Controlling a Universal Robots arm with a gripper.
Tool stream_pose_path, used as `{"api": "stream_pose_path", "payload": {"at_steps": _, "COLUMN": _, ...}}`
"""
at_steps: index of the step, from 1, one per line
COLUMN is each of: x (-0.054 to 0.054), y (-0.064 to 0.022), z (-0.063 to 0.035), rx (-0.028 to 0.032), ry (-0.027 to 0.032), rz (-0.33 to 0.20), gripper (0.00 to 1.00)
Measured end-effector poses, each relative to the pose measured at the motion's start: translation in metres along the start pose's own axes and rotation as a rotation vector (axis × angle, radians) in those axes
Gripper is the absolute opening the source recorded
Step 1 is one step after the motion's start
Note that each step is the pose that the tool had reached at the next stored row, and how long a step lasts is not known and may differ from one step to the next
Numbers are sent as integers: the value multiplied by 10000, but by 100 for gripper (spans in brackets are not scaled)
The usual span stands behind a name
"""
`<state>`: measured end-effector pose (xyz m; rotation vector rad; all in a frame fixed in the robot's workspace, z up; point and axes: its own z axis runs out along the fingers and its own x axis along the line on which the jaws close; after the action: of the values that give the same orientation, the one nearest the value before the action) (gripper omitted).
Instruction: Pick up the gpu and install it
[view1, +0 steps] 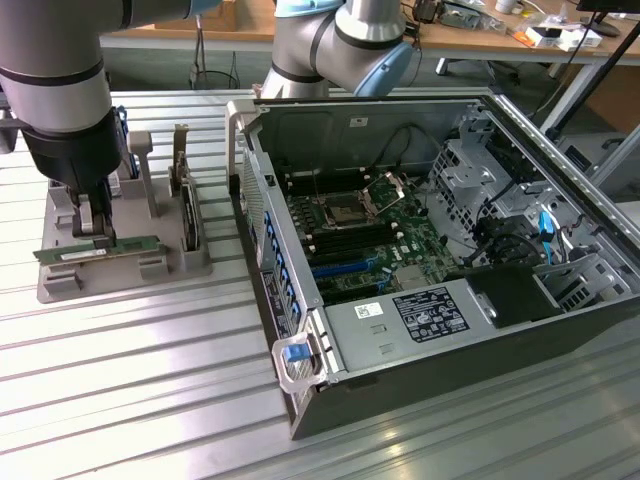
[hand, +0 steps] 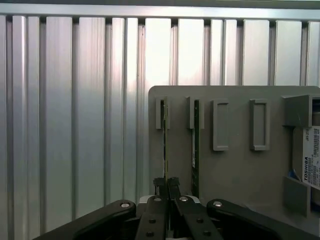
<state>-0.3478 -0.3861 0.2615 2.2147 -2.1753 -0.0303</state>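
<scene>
Memory stick (view1: 125, 245) stands on edge at the gray holder (view1: 60, 288), pinched mid-length by the nearly shut hand (view1: 96, 235). Lifting well likely means a straight, level pull.

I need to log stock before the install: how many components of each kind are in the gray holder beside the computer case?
memory stick: 2
dark upright card: 1
hard drive: 1
Total: 4
</scene>
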Motion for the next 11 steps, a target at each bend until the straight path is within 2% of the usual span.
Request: {"api": "stream_pose_path", "payload": {"at_steps": 11, "x": 2, "y": 9, "z": -211, "rx": 1, "ry": -54, "rz": -2, "gripper": 12}}
